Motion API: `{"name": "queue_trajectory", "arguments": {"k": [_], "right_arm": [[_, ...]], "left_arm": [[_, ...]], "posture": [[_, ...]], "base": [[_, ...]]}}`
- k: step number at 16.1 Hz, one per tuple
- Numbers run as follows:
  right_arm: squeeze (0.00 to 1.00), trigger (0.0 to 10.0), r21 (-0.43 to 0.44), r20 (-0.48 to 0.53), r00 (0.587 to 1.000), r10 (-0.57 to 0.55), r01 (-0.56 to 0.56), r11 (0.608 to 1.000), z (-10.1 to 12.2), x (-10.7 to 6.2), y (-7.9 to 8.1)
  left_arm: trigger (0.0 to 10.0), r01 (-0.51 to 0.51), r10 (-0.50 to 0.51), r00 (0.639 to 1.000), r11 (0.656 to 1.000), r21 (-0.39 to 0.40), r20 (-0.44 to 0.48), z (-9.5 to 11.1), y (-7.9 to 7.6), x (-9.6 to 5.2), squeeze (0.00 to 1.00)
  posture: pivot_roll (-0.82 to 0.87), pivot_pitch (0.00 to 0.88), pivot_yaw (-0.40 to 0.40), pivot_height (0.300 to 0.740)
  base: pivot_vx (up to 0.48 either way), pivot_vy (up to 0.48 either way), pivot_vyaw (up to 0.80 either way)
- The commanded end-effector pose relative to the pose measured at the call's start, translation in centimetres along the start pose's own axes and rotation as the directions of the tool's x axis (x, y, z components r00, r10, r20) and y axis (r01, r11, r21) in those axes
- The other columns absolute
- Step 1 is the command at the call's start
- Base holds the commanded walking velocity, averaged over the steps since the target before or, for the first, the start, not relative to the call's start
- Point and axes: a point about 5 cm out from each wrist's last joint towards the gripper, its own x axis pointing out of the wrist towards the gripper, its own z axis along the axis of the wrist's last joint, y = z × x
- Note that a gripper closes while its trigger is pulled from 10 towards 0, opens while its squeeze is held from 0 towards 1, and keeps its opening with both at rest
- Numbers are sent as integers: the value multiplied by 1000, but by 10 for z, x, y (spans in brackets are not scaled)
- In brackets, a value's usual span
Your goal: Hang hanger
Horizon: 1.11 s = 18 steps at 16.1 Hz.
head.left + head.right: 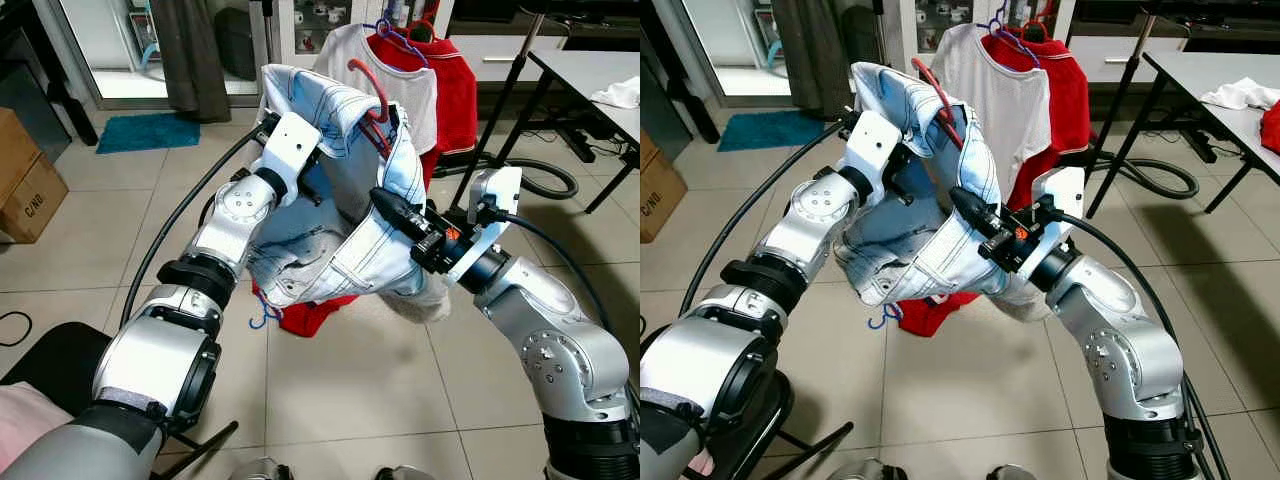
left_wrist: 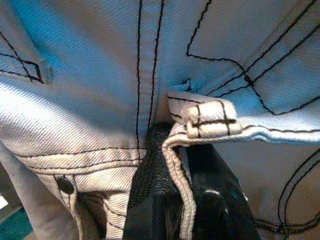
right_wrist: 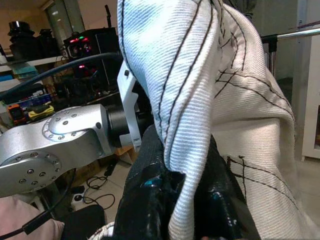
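Note:
A pale blue denim garment point(image 1: 340, 230) with black stitching hangs bunched between my two arms, in front of a clothes rack. A red hanger point(image 1: 372, 88) pokes its hook out of the top of the denim. My left gripper point(image 1: 318, 172) is shut on a denim edge point(image 2: 180, 145) high on the left side. My right gripper point(image 1: 392, 208) is shut on a fold of the denim point(image 3: 182, 165) on the right side. Its fingertip shows outside the cloth.
Behind hang a white shirt point(image 1: 345, 50) and a red shirt point(image 1: 455, 70) on a rack with a dark pole point(image 1: 500, 110). Red cloth point(image 1: 310, 315) and a blue hanger point(image 1: 262, 318) lie on the tiled floor. A table point(image 1: 590, 70) stands right, a cardboard box point(image 1: 25, 180) left.

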Motion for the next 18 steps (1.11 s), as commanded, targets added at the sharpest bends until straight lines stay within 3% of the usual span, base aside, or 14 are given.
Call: {"name": "queue_trajectory", "arguments": {"k": [1,5,6,8,11,15,17,18], "right_arm": [[0,0,-55,110,990,93,-88,995,24,4,15],[0,0,-55,110,990,93,-88,995,24,4,15],[0,0,-16,-9,982,-188,188,982,3,-4,-21],[0,0,-18,-63,950,-307,306,952,-8,-10,-37],[0,0,-32,-72,938,-338,337,941,-11,-14,-40],[0,0,-79,-109,902,-419,412,908,-29,-24,-49],[0,0,-55,-94,892,-443,440,897,-32,-25,-49],[0,0,-54,-86,893,-443,439,897,-32,-24,-49]], "left_arm": [[10000,18,-19,999,1000,-8,-34,-8,-3,-2,0],[10000,18,-19,999,1000,-8,-34,-8,-3,-2,0],[10000,208,-200,978,949,-238,57,-24,-31,-20,1000],[10000,280,-260,960,908,-312,105,-29,-42,-29,1000],[10000,286,-266,958,902,-323,104,-31,-44,-30,1000],[10000,338,-317,941,863,-376,120,-36,-55,-45,1000],[10000,370,-372,927,872,-322,58,-47,-64,-52,1000],[10000,317,-327,945,904,-288,12,-53,-60,-54,1000]], "posture": [[-123,0,60,740],[-123,0,60,740],[-107,0,44,740],[-112,0,51,740],[-120,0,57,740],[-122,0,59,740],[-118,0,61,740],[-118,0,62,740]], "base": [[0,0,0],[0,0,0],[0,0,0],[0,0,0],[0,0,0],[0,0,0],[0,0,0],[0,0,0]]}}
